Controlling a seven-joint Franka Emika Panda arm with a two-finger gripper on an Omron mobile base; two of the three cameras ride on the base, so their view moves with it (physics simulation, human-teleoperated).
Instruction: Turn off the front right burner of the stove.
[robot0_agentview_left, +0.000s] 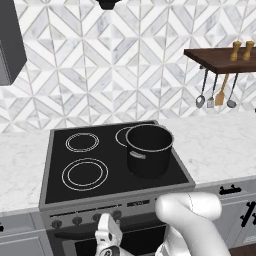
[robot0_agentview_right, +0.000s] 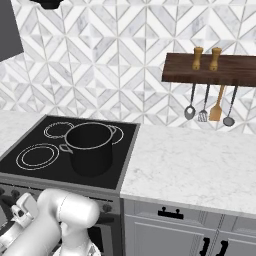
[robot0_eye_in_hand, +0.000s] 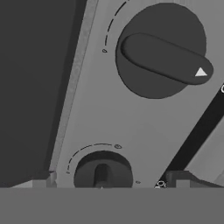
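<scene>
Stove: sat between marble counter runs; knob row ran along near front panel, under black glass top.
Knob at pincer: lay dead ahead between fingertips, ridge pointing away from camera.
Neighbour knob: stood further along panel, bar slanted, white arrow at one end.
Gripper: hung low against panel, close to knob row; tips spread either side of near knob, not touching.
Pot: rested on right-hand rings.
Judgement: likely needed short push forward, then closing and twisting.

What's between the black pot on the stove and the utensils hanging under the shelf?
Bare marble counter in the right base view, between pot and hanging utensils.
</scene>
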